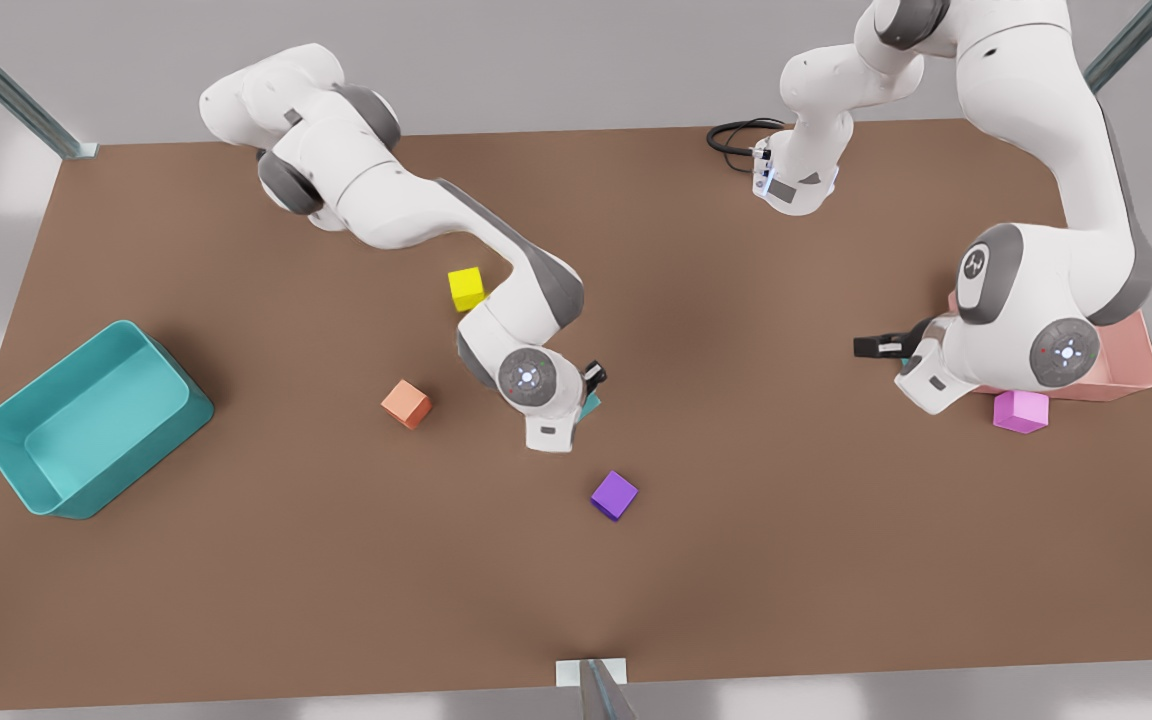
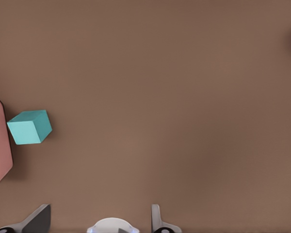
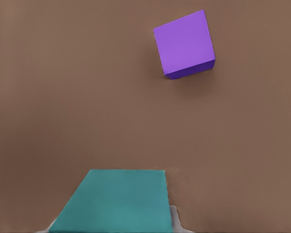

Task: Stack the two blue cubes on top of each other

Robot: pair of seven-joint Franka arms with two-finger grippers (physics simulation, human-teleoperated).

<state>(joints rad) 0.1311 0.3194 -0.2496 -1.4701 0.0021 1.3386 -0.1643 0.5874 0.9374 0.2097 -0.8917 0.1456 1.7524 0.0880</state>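
Broad matte brown tabletop [image 1: 796, 560] filled most of the frame, pale grey floor lay beyond its edges, grey metal struts [image 1: 6, 90] stood at upper left and upper right, light was soft and even

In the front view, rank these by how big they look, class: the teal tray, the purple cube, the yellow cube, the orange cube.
1. Teal tray, clearly the largest.
2. Purple cube, yellow cube and orange cube look alike in size; any slight difference may come from nearness to the camera, so I won't rank them.
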